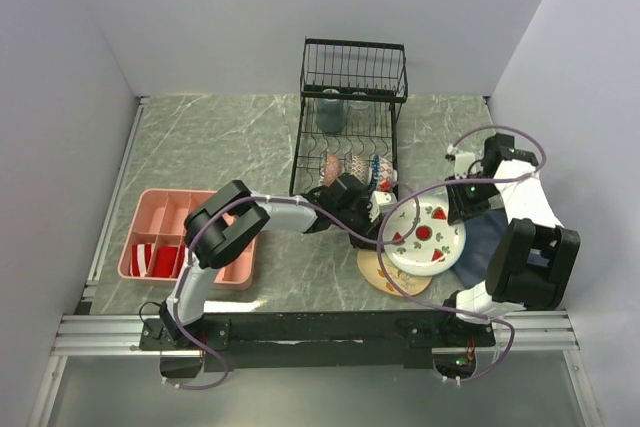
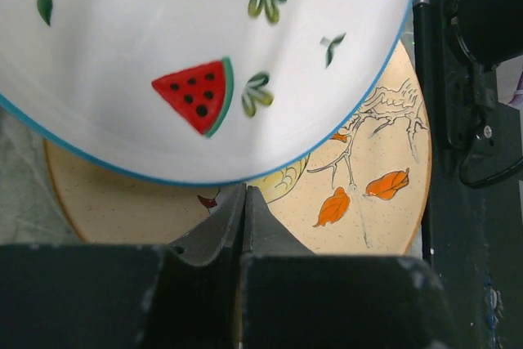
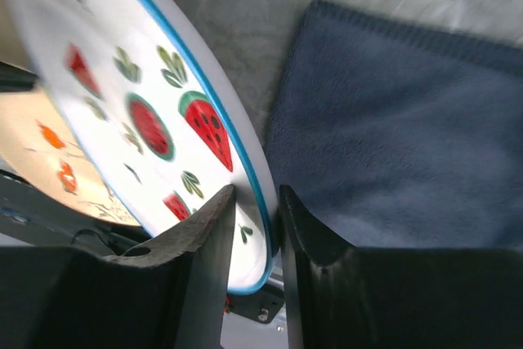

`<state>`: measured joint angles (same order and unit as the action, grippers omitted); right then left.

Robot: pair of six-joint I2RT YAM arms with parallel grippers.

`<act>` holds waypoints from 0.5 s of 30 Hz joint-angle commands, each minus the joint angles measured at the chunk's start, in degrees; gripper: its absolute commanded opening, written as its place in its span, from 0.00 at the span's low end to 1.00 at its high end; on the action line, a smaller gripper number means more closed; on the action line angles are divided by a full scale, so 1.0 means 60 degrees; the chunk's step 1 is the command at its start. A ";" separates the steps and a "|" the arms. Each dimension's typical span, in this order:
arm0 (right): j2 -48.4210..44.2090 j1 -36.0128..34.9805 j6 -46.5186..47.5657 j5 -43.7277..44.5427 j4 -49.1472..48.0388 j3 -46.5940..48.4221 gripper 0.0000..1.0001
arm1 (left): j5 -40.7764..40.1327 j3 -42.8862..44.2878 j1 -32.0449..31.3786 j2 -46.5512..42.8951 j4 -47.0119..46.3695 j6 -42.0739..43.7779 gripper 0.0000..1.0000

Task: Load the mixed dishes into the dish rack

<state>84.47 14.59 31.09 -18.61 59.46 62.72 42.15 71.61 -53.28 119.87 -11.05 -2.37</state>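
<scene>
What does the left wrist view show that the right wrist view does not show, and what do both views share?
Only the left wrist view shows the left hand, shut and empty, just above the tan plate, and that plate's leaf drawings clearly.

Only the right wrist view shows the right hand gripping the rim of the watermelon plate, and the dark blue cloth on the table.

Both show the watermelon plate lifted over the tan plate.

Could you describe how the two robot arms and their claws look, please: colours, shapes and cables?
Both arms are built of white links with bulky black joint housings. A thin purple-grey cable loops loosely along each. The left claw has two dark grey, wedge-shaped fingers on a black block; the right claw looks the same, matte and slightly scuffed.
</scene>
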 commanded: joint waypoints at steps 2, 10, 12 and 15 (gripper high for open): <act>0.0028 0.0161 0.0295 -0.1891 0.0399 0.1060 0.00 | -0.0227 -0.0231 -0.0232 0.0104 -0.1043 -0.0132 0.04; 0.0760 0.0161 0.1630 -0.3313 0.1983 0.0856 0.01 | -0.0653 -0.0276 -0.0393 0.0411 -0.1410 -0.0264 0.04; 0.0892 0.0161 0.1746 -0.3416 0.2115 0.0724 0.01 | -0.0770 -0.0232 -0.0452 0.0499 -0.1556 -0.0337 0.04; 0.1302 0.0161 0.2227 -0.3884 0.2627 0.0621 0.10 | -0.0916 -0.0203 -0.0495 0.0573 -0.1762 -0.0381 0.04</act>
<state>88.86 17.52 41.36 -30.61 62.39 68.34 42.28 69.67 -54.87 120.64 -14.85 -5.04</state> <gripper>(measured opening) 0.070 0.044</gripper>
